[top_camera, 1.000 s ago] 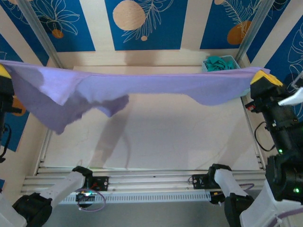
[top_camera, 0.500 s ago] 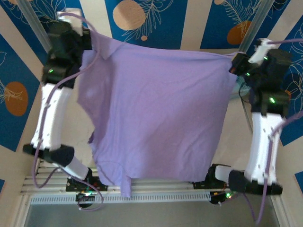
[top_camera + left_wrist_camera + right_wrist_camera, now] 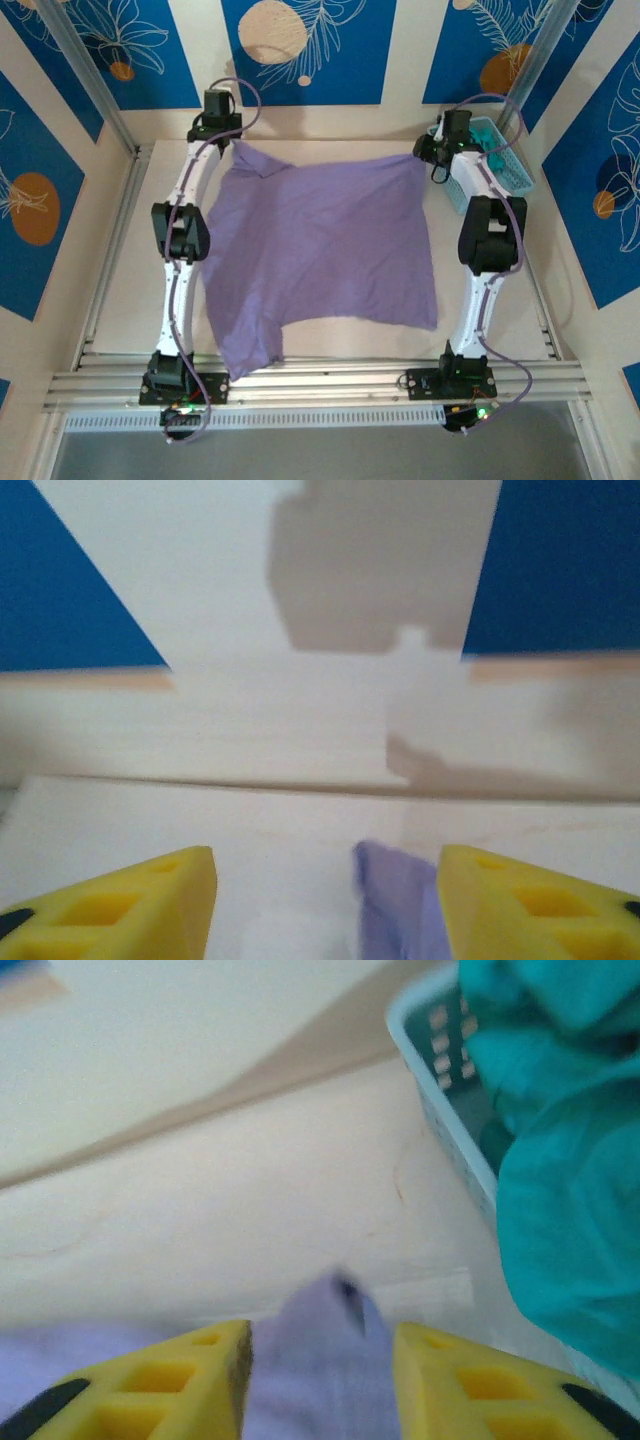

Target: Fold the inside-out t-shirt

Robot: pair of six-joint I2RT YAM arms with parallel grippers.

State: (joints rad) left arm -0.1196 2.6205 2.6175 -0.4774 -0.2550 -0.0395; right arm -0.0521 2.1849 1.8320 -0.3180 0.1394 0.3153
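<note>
Tabletop (image 3: 360, 345) bears spread lavender t-shirt (image 3: 320, 240) beneath blue-patterned walls (image 3: 340, 70).

My overhead view is bright and evenly lit, sharp across the light purple fabric t-shirt (image 3: 320, 250) and the pale wooden table (image 3: 135, 250). On the left wrist camera a blocky grey shadow (image 3: 380, 570) falls upper centre on the cream wall (image 3: 200, 580), and the whole frame is slightly soft. The right wrist picture is blurrier, with the crumpled teal-green garment (image 3: 560, 1180) at right smeared.
</note>
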